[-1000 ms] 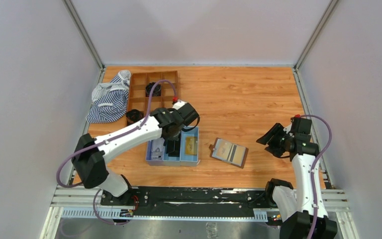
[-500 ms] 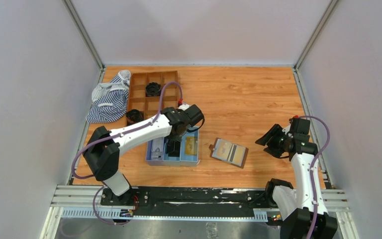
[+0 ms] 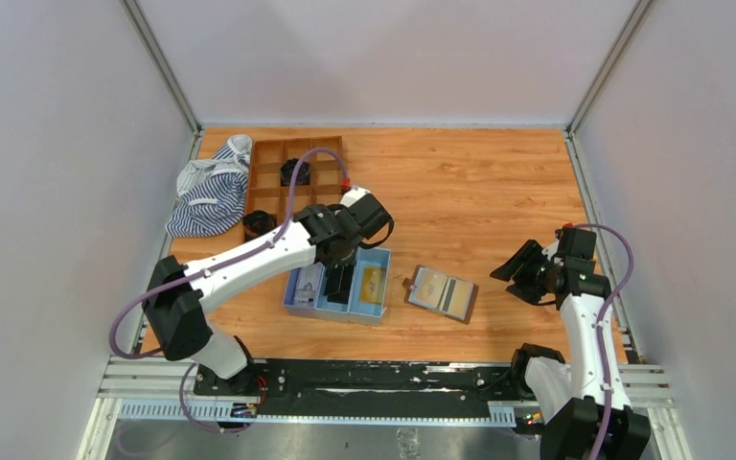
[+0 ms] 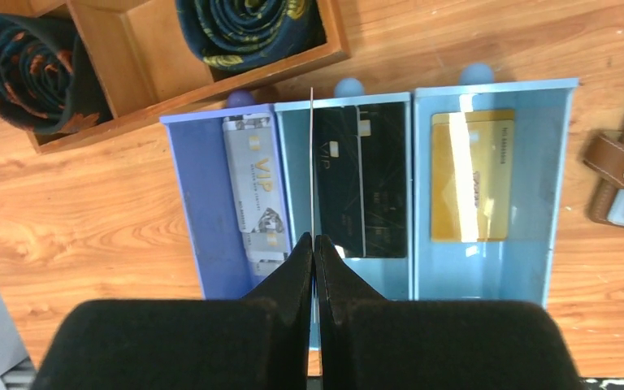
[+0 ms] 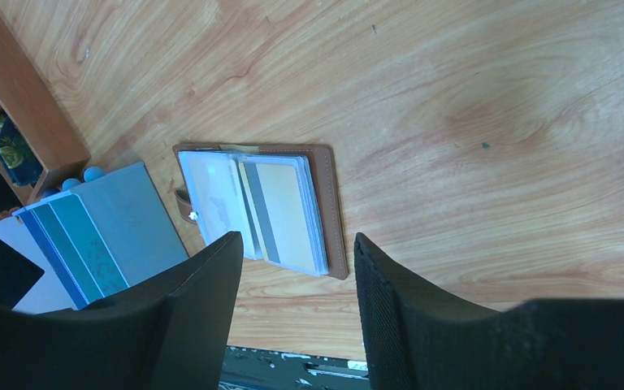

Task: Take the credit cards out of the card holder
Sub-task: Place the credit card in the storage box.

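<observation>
The brown leather card holder [image 3: 441, 293] lies open on the table, right of the blue tray [image 3: 335, 313], with cards still in its clear pockets [image 5: 256, 207]. My left gripper [image 3: 337, 276] hangs over the tray's middle compartment, shut on a credit card seen edge-on as a thin line [image 4: 312, 162]. Below it the tray [image 4: 203, 203] holds a silver VIP card [image 4: 253, 187], black cards [image 4: 361, 187] and a gold card [image 4: 471, 175]. My right gripper [image 3: 519, 272] is open and empty, right of the card holder and above the table [image 5: 296, 237].
A wooden grid box [image 3: 266, 182] with rolled dark ties [image 4: 248, 28] stands behind the tray, touching its far edge. A striped cloth [image 3: 209, 192] lies at the far left. Metal rails run along the table's sides and its near edge.
My left wrist moved slightly over the tray, still shut on the card. The right gripper drifted slightly left and down.
</observation>
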